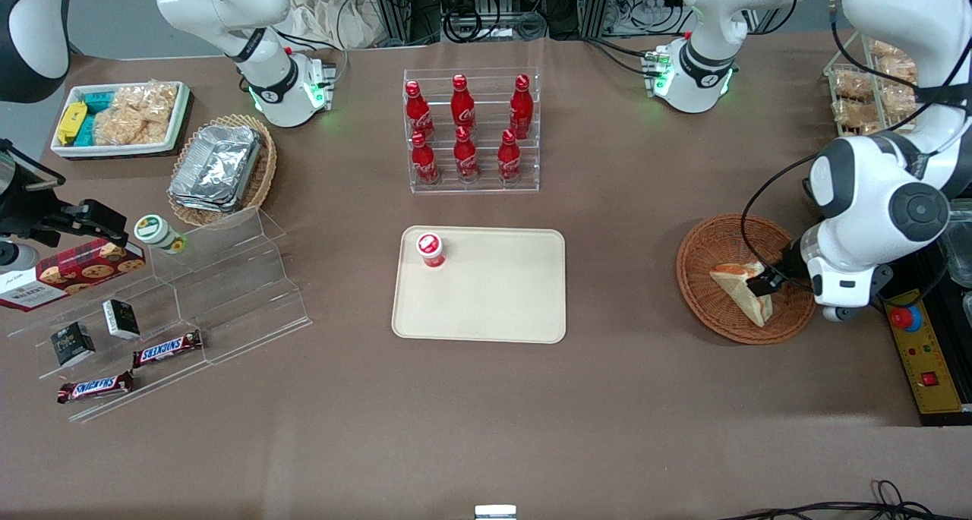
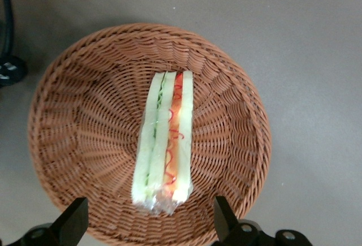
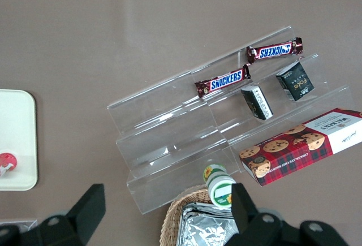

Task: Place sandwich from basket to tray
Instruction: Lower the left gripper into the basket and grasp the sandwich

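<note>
gripper (image 2: 150, 223) spread wide above sandwich (image 2: 165, 138) — in basket (image 2: 73, 116)

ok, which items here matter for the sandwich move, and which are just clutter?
Relevant:
- sandwich, lying in the basket
- tray, the drop spot
- gripper, open, poised over the sandwich

Clutter:
- red-lidded cup standing on the tray's corner
- cola bottles in their rack
- foil containers
- Snickers bars
- cookie box
</note>
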Robot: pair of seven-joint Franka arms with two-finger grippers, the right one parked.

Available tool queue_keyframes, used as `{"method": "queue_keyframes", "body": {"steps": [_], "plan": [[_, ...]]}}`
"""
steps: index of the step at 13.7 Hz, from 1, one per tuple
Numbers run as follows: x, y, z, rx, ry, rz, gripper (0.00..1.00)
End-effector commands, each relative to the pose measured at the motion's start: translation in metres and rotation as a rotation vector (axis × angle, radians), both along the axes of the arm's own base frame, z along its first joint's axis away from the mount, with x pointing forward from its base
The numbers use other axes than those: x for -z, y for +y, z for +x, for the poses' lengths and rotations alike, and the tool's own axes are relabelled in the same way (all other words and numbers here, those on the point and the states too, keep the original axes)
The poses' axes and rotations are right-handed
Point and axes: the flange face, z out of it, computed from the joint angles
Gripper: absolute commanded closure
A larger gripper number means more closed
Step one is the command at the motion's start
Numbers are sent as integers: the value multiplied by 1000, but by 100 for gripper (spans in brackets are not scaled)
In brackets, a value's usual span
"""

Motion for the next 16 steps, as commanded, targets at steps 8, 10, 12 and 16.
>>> {"method": "queue_keyframes", "body": {"steps": [8, 10, 12, 16], "plan": [[66, -4, 1, -26, 37, 13, 0], [72, -5, 3, -24, 31, 12, 63], [64, -4, 4, -30, 38, 14, 100], [17, -7, 25, 3, 21, 12, 100]]}}
